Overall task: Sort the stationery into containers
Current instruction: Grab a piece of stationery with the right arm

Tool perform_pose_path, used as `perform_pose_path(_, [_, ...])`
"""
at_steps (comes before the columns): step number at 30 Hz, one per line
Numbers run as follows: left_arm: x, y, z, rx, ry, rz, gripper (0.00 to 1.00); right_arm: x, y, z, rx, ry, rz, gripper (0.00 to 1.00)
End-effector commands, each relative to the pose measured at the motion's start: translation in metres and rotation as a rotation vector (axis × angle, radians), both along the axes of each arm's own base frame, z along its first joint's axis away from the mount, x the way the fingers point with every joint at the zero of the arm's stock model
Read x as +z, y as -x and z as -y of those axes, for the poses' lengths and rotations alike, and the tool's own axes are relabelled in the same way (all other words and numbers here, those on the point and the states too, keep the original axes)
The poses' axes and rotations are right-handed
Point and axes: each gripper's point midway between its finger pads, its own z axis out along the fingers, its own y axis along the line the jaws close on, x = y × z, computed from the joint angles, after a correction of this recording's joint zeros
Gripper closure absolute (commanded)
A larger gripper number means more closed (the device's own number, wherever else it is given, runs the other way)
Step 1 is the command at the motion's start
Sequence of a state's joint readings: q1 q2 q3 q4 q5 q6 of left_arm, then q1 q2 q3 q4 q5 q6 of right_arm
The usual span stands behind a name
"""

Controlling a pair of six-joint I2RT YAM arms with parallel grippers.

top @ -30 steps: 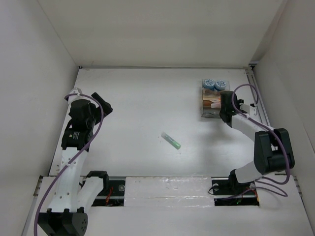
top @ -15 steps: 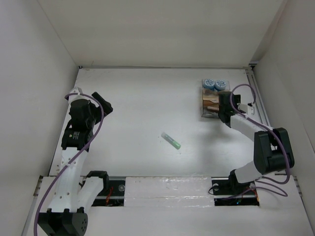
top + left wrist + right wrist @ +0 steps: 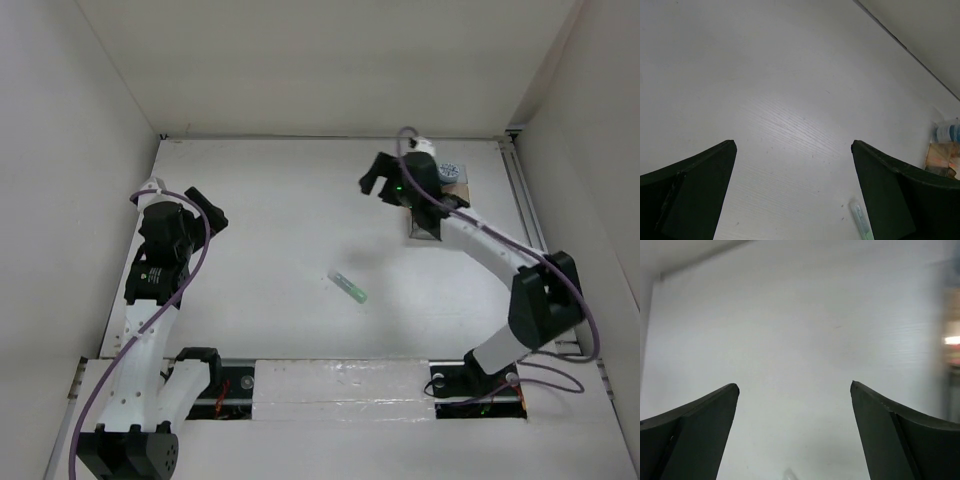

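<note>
Risk: green pen (image 3: 348,287), 6 o'clock of right gripper (image 3: 377,182), may roll under off-centre pinch. It and left gripper (image 3: 207,212) spread, empty; wrist view blurred, alignment probably unsettled.

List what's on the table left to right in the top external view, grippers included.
left gripper → green pen → right gripper → blue-and-white tub
</note>
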State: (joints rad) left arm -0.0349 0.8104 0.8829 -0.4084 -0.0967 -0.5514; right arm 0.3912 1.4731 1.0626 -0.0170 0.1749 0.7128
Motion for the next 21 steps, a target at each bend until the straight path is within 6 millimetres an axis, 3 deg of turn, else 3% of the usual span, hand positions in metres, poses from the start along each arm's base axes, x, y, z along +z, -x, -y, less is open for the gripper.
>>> perform_pose_path(1, [0.004,-0.001,-0.005,0.031,0.002,0.023,0.01,-0.06,0.056,-0.089,0.565,0.328,-0.162,0.0])
perform_pose_path(2, [0.004,-0.001,-0.005,0.031,0.002,0.023,0.01,-0.075,0.073,-0.105,0.569,0.436,-0.185,0.0])
perform_pose_path(5, [0.004,-0.001,-0.006,0.039,-0.002,0.024,0.01,-0.108,0.084,-0.126,0.581,0.524,-0.233,0.0])
perform_pose_path(9, [0.007,0.001,-0.006,0.039,-0.002,0.033,0.01,-0.131,0.108,-0.159,0.673,0.537,-0.263,0.0])
perform_pose_path(14, [0.004,0.0,-0.003,0.015,-0.001,0.022,0.01,-0.155,0.13,-0.155,0.706,0.581,-0.311,0.02])
perform_pose_path(18, [0.004,-0.003,0.0,-0.001,0.008,0.022,0.01,-0.162,0.134,-0.148,0.683,0.579,-0.331,0.07])
perform_pose_path(21, [0.004,-0.003,0.0,-0.001,0.008,0.022,0.01,-0.173,0.149,-0.143,0.682,0.635,-0.364,0.09])
